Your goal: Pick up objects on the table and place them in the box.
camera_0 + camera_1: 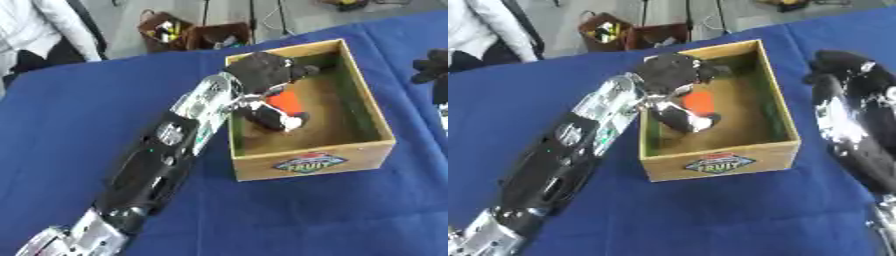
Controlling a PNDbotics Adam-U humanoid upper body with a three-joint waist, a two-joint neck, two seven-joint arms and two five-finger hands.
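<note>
An open rectangular wooden box (pixel 311 162) with a colourful fruit label on its near wall is sitting on the blue cloth-covered tabletop (pixel 79 110), its inner walls showing green and its floor brown. Inside it, toward the left wall, a bright orange-red object (pixel 699 101) is lying on the floor of the box, its exact shape being hard to make out, and just beside it, nearer the camera, a dark rounded part of the left hand with a pale tip (pixel 278 120) is showing as well; whether the two are touching cannot be told. The black and silver left arm (pixel 166 155) is reaching diagonally up from the lower left corner, crossing the blue cloth and bending over the left wall of the box. The left hand (pixel 262 70) is hovering over the far left part of the box, above the orange-red object, with its dark fingers (pixel 302 71) curling inward; whether they are closing on anything cannot be told, since the hand itself is hiding what lies under the palm. The right hand (pixel 837 62) is held up above the tabletop to the right of the box, well apart from its contents, and the set of its fingers cannot be made out. Beyond the far edge of the tabletop, two brown open bags (pixel 188 32) are standing on the floor with small items inside.
</note>
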